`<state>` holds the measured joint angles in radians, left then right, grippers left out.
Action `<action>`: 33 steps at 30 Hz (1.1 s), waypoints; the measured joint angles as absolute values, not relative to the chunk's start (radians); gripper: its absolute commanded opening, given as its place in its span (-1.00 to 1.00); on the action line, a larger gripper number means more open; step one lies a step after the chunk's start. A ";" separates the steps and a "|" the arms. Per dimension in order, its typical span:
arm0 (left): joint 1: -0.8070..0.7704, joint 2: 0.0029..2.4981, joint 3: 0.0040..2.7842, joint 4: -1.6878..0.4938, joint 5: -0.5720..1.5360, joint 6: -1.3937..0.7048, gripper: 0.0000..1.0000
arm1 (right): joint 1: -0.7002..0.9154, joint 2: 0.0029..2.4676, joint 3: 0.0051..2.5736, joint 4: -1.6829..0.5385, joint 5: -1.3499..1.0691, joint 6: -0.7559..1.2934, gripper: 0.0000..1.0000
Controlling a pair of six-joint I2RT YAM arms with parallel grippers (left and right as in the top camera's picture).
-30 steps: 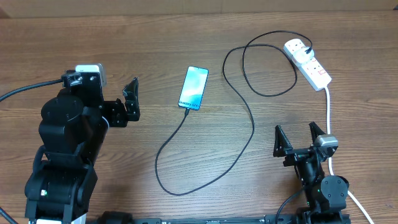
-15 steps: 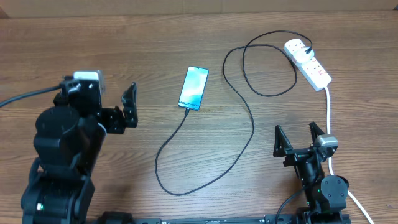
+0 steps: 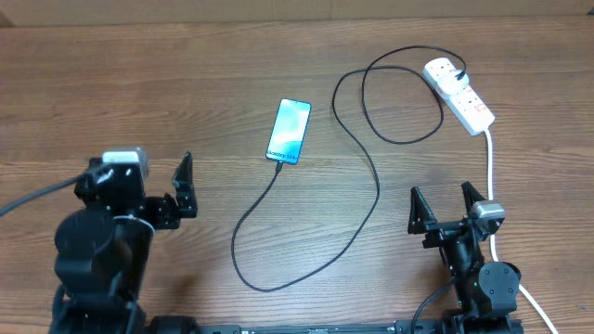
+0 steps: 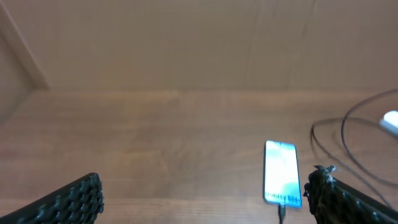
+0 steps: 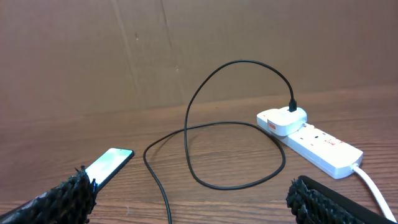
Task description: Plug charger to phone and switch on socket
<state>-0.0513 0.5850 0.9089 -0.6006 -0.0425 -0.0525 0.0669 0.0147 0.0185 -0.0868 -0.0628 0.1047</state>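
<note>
Near the upper right of the overhead frame, the socket [image 3: 459, 95] is seen lying on the table [image 3: 186, 83], with a white adapter [image 5: 282, 119] seated in its middle outlet; that outlet is the only receptacle holding anything. The charger [image 3: 371, 186] is run from that adapter in a loop and a long curve to the phone [image 3: 290, 131], which lies screen up at the centre top. The connector is met at the phone's lower edge, though whether it is fully seated cannot be made out. The state of the red switches is too small to be told. A white cord [image 3: 491, 172] is cut off behind the right arm. The left gripper [image 3: 184, 181] and right gripper [image 3: 444, 206] are both spread wide with nothing between the fingers, well apart from every item.
</note>
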 measured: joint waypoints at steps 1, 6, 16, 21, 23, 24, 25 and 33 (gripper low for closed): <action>-0.051 0.567 0.891 -0.588 -0.042 -0.054 0.99 | 0.067 0.015 0.019 -0.087 -0.063 0.105 1.00; -0.051 0.489 0.805 -0.548 -0.042 -0.081 1.00 | 0.067 0.015 0.019 -0.086 -0.063 0.105 1.00; -0.051 0.414 0.620 -0.372 -0.027 -0.129 0.99 | 0.067 0.015 0.019 -0.086 -0.063 0.105 1.00; -0.051 0.310 0.521 -0.333 -0.019 -0.132 1.00 | 0.067 0.015 0.019 -0.087 -0.063 0.105 1.00; -0.051 0.276 0.482 -0.313 -0.020 -0.132 0.99 | 0.067 0.015 0.019 -0.086 -0.063 0.105 1.00; -0.051 0.259 0.459 -0.295 -0.021 -0.132 1.00 | 0.067 0.015 0.019 -0.087 -0.062 0.104 1.00; -0.051 0.243 0.439 -0.278 -0.023 -0.132 0.99 | 0.067 0.015 0.019 -0.087 -0.063 0.104 1.00; -0.051 0.099 0.266 -0.122 -0.046 -0.132 1.00 | 0.067 0.015 0.019 -0.086 -0.063 0.104 1.00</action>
<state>-0.0513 0.0994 0.2657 -0.1219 -0.0463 -0.1322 0.0669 0.0147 0.0185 -0.0864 -0.0628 0.1040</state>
